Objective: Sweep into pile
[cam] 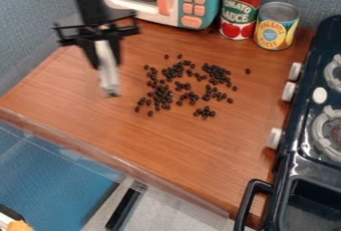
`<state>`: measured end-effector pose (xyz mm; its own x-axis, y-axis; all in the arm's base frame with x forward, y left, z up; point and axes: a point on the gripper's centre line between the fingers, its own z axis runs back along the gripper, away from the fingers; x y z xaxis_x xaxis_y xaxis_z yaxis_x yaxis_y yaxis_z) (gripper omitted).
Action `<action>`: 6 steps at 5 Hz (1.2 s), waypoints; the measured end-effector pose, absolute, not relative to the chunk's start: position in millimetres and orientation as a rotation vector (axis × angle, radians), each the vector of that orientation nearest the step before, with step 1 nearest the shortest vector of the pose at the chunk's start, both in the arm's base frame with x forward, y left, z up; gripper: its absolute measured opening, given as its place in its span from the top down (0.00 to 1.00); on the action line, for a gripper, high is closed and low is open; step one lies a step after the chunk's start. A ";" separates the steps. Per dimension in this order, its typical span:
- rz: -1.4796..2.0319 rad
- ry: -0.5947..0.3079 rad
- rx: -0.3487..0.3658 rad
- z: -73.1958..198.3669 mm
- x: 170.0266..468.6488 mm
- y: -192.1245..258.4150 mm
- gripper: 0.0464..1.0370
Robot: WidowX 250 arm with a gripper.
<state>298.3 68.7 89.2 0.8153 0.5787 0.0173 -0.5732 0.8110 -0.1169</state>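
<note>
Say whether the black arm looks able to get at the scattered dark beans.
Probably yes: the gripper holds a pale tool beside the beans, and nothing seems to stand between them.

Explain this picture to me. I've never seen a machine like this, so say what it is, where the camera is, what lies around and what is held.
The machine is a black robot arm, coming in at the upper left. The one picture is from a fixed camera looking down at a slant. At the arm's end, the black two-fingered claw holds a pale, narrow tool; I can't tell exactly what kind.

On the brown wooden counter lie small dark beans, loosely scattered. Behind them stand a teal-and-white toy microwave, a red-and-green can and a yellow-and-blue can. At right is a dark toy stove.
</note>
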 end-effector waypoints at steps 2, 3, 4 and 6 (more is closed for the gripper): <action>0.582 0.000 -0.241 104.5 336.4 -8.7 0.70; 0.585 0.011 -0.250 97.5 362.7 -40.8 0.70; 0.591 0.023 -0.225 78.7 382.3 -60.9 0.70; 0.599 0.045 -0.203 46.1 421.1 -76.6 0.70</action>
